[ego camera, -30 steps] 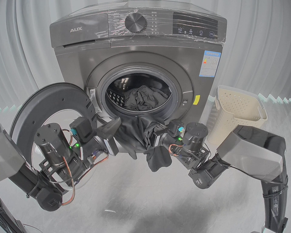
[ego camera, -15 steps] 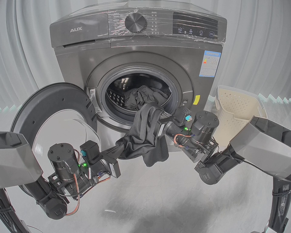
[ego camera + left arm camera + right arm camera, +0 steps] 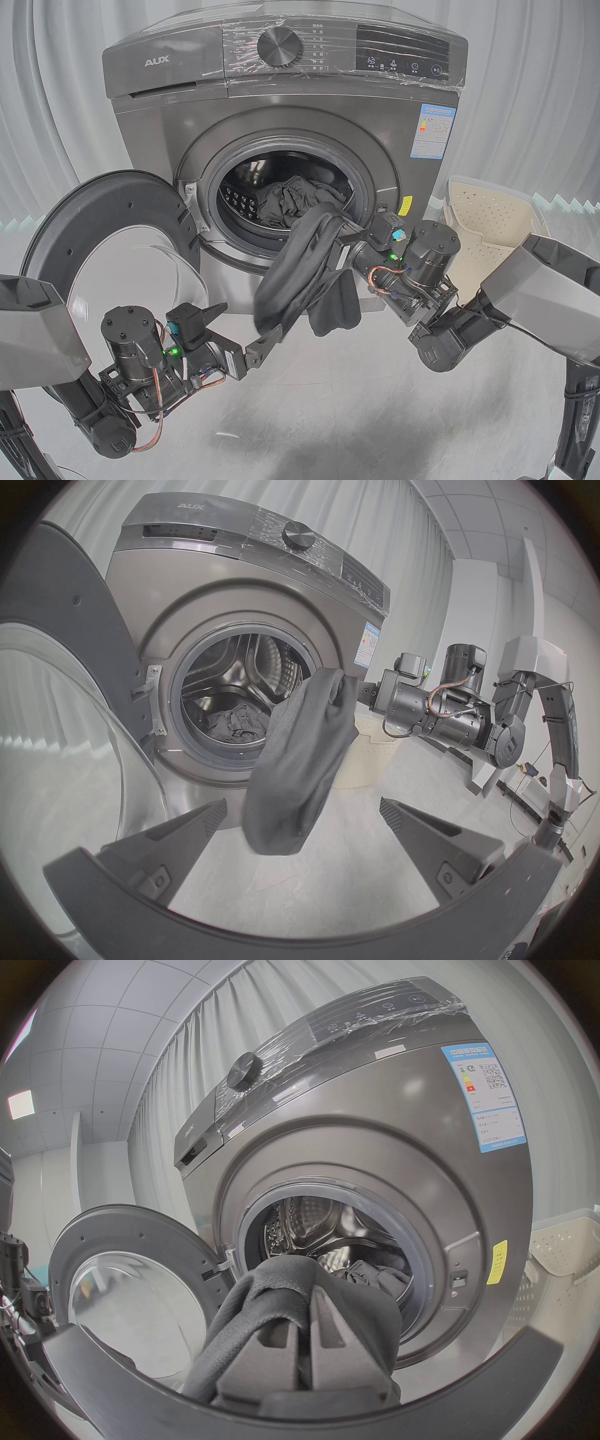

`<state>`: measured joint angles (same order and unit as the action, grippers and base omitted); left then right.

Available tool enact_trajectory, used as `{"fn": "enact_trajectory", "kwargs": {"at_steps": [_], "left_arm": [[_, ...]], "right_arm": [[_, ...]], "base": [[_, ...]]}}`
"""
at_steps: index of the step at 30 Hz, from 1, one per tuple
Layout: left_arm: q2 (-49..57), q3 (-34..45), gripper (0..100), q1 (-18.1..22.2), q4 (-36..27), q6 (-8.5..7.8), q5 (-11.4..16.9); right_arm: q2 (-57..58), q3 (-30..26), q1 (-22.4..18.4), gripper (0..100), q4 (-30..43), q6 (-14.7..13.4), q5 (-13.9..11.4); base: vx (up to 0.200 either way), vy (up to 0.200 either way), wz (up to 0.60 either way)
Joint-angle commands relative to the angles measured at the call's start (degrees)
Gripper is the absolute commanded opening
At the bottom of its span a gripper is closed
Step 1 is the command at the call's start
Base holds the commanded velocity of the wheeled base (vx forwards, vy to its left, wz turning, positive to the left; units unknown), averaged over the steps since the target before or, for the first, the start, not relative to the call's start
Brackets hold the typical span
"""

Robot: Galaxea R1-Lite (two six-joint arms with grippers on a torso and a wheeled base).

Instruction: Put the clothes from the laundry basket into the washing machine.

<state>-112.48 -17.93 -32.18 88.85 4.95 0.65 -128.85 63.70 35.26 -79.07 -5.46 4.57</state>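
A dark grey garment hangs from my right gripper, which is shut on its top fold just outside the lower right rim of the washing machine's open drum. In the right wrist view the shut fingers pinch the cloth. More dark clothes lie inside the drum. My left gripper sits low in front of the open door, open and holding nothing; the garment's lower end dangles just ahead of its gripper. The cream laundry basket stands right of the machine.
The round door is swung wide open to the left, close behind my left arm. Pale curtains hang behind the machine. Bare grey floor spreads in front of the washer.
My right gripper has lifted the garment up toward the drum's opening. My left gripper has let go of the cloth, opened, and dropped down and back.
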Motion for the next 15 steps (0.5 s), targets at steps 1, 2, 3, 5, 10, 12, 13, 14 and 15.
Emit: {"fn": "enact_trajectory", "kwargs": {"at_steps": [1,2,3,5,10,12,13,14,15], "left_arm": [[-0.1,0.4,100,-0.1,0.0,-0.03,0.0],[-0.1,0.5,100,-0.1,0.0,-0.03,0.0],[-0.1,0.7,100,-0.1,0.0,-0.03,0.0],[-0.1,1.3,100,-0.1,0.0,-0.12,0.0],[-0.2,0.5,100,0.4,0.0,-0.03,0.0],[-0.3,-0.6,100,0.5,0.0,0.06,0.0],[-0.4,-1.2,100,0.5,0.0,0.06,-0.1],[-0.5,-2.1,100,0.6,0.0,0.06,-0.2],[-0.5,-2.5,100,0.7,0.0,0.15,-0.2]], "right_arm": [[0.3,-0.1,-0.3,0,-0.3,-0.1,0.0],[0.5,-0.1,-0.3,0,-0.2,-0.1,0.0],[0.6,-0.1,-0.3,0,-0.1,-0.1,0.0],[0.6,0.4,-0.7,0,0.1,-0.2,0.0],[0.6,-0.1,-0.6,0,-0.4,-0.3,-0.1],[0.8,-0.2,-0.3,0,-0.5,-0.3,-0.1],[1.0,-0.2,-0.1,0,-0.5,-0.3,-0.1],[1.4,-0.7,0.2,0,-0.4,-0.3,-0.3],[1.7,-1.0,0.3,0,-0.4,-0.3,-0.4]], "base": [[0.0,0.0,0.0],[0.0,0.0,0.0],[0.0,0.0,0.0],[0.0,0.0,0.0],[0.0,0.0,0.0],[0.0,0.0,0.0],[0.0,0.0,0.0],[0.0,0.0,0.0],[0.0,0.0,0.0]]}}
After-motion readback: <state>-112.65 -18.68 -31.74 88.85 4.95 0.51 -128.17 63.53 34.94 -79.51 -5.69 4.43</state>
